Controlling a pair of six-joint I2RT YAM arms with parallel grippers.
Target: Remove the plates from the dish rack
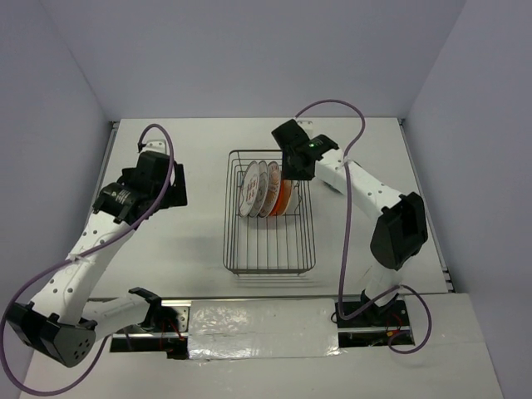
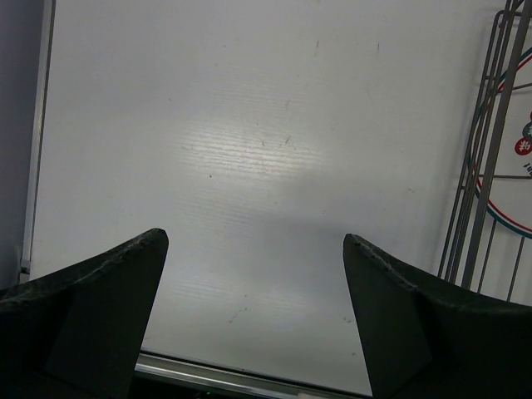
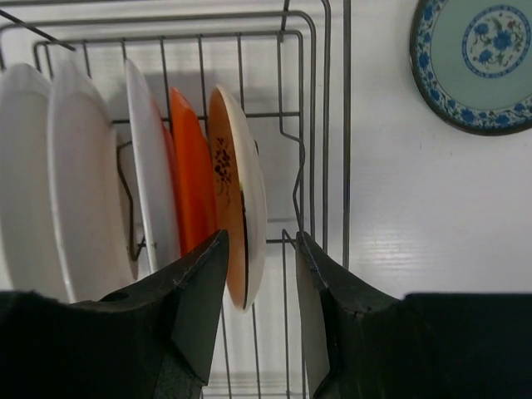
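The only marks that look like print are small red and green motifs on a white plate (image 2: 515, 116), seen through the wires at the right edge of the left wrist view. The frame cuts them off and they cannot be read. The dish rack (image 1: 270, 249) sits mid-frame in the top view on the white surface (image 1: 191, 141), with the plates (image 1: 266, 189) standing on edge in its upper half. In the right wrist view the right hand (image 3: 262, 237) is partly open, its fingers astride the lower rim of the end plate (image 3: 241, 199), which is orange-faced with a dark floral sprig. A gap shows on the frame's right side; on the left, contact cannot be judged. Next to it stand a plain orange plate (image 3: 193, 166) and three white backs, the leftmost cropped. A teal plate (image 3: 474, 62) with a blue flowered rim lies flat outside the rack at upper right, partly cropped. The left hand (image 2: 253, 235) is spread wide, holding nothing, over the surface beside the rack.
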